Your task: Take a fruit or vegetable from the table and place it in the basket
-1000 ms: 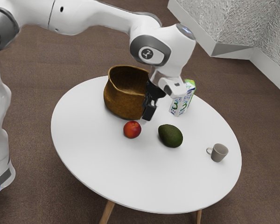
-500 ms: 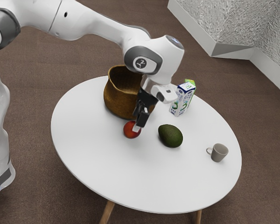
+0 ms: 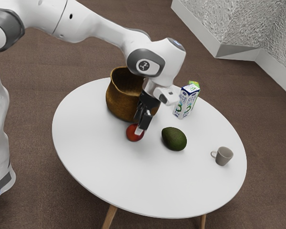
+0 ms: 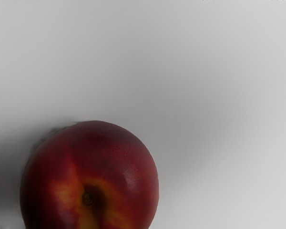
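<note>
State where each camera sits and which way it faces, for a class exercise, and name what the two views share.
Exterior view: at the arm's side, raised, looking down at a slant on the round white table with its basket, avocado, carton and cup; the arm reaches in from the upper left, its gripper at the red fruit.
Wrist view: on the arm's hand, facing down on the red fruit and the table.
Shared: the red fruit and the white table.
</note>
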